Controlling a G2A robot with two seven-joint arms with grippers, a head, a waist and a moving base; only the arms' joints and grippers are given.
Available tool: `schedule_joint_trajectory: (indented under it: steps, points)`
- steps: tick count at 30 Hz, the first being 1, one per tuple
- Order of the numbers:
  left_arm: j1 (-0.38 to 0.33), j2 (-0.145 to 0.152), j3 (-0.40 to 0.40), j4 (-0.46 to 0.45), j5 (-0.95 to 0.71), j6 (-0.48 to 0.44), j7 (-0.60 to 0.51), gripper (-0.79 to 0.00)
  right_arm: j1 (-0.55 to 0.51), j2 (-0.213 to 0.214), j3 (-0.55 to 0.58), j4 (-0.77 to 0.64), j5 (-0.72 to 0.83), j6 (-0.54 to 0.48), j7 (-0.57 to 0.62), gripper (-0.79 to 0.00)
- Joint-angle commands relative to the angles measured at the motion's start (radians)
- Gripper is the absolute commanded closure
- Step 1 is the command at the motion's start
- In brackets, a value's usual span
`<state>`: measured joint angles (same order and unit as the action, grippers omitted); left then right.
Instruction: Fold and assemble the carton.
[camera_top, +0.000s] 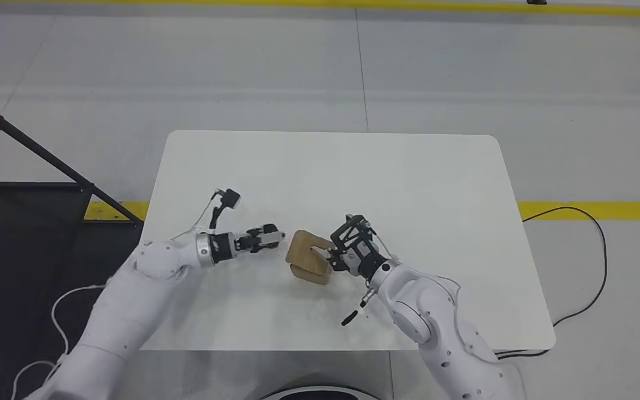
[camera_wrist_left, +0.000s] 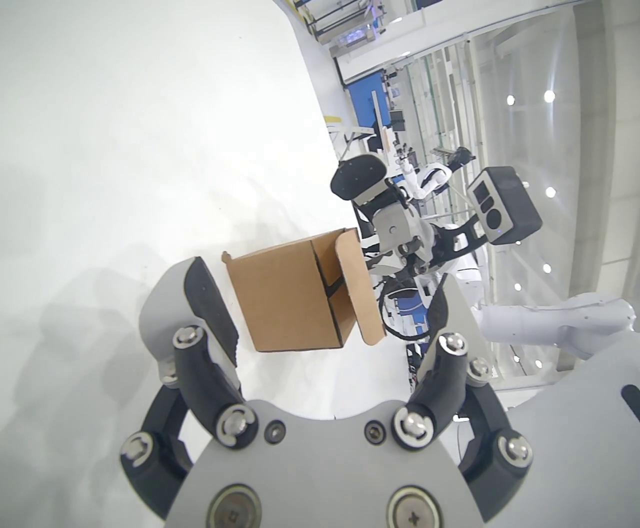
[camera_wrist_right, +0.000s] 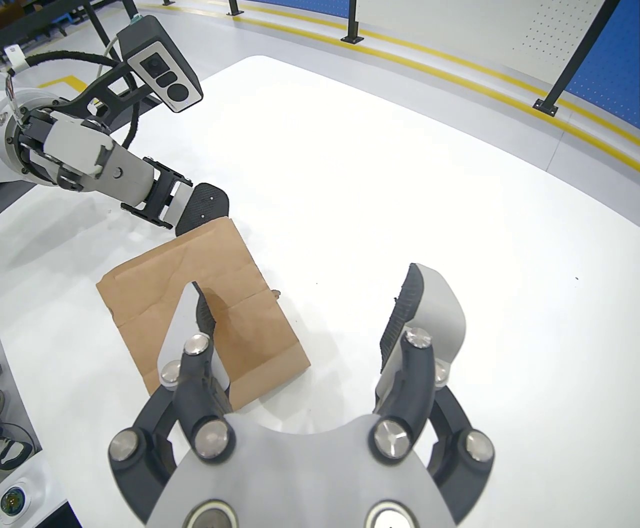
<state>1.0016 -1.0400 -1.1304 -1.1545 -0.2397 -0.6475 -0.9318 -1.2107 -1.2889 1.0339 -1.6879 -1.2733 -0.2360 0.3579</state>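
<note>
- top view: the carton (camera_top: 308, 258), a brown cardboard box, lies on the white table (camera_top: 420, 180) toward its near edge, between the two grippers. the left gripper (camera_top: 272, 237) is just beside one end of it, and the right gripper (camera_top: 345, 247) just beside the other.
- left wrist view: the left gripper's fingers (camera_wrist_left: 210, 300) are spread wide with nothing between them. the carton stands on the table just beyond the fingertips, apart from them. its top is open, with the lid flap (camera_wrist_left: 359, 287) partly raised, and the right gripper sits behind that flap.
- right wrist view: the right gripper is released, jaws wide apart. one finger (camera_wrist_right: 200, 310) hangs over the carton's top panel, the other over bare table. i cannot tell whether the first touches the cardboard. the left gripper's dark pad (camera_wrist_right: 202, 210) is at the carton's far corner, touching or nearly so.
</note>
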Motion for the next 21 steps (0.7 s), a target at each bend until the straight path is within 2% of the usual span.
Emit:
schedule_joint_trajectory:
  steps: [1, 6, 10, 13, 21]
  points:
    - [0.02, 0.005, -0.016, -0.039, 0.05, 0.002, 0.038, -0.785, -0.003, 0.0, 0.004, 0.001, 0.002, -0.003, -0.006, -0.705]
    - [0.076, 0.021, -0.064, -0.132, 0.188, -0.052, 0.104, -0.785, -0.01, 0.002, 0.012, 0.003, 0.003, -0.012, -0.018, -0.699]
    - [0.13, 0.031, -0.108, -0.233, 0.435, -0.028, 0.254, -0.785, -0.013, 0.002, 0.016, 0.004, 0.003, -0.02, -0.023, -0.711]
    - [0.188, 0.038, -0.135, -0.313, 0.592, -0.082, 0.347, -0.785, -0.016, 0.003, 0.019, 0.005, 0.003, -0.024, -0.03, -0.717]
    - [0.199, 0.04, -0.146, -0.325, 0.611, -0.094, 0.367, -0.785, -0.028, 0.004, 0.025, 0.0, -0.007, -0.033, -0.044, -0.727]
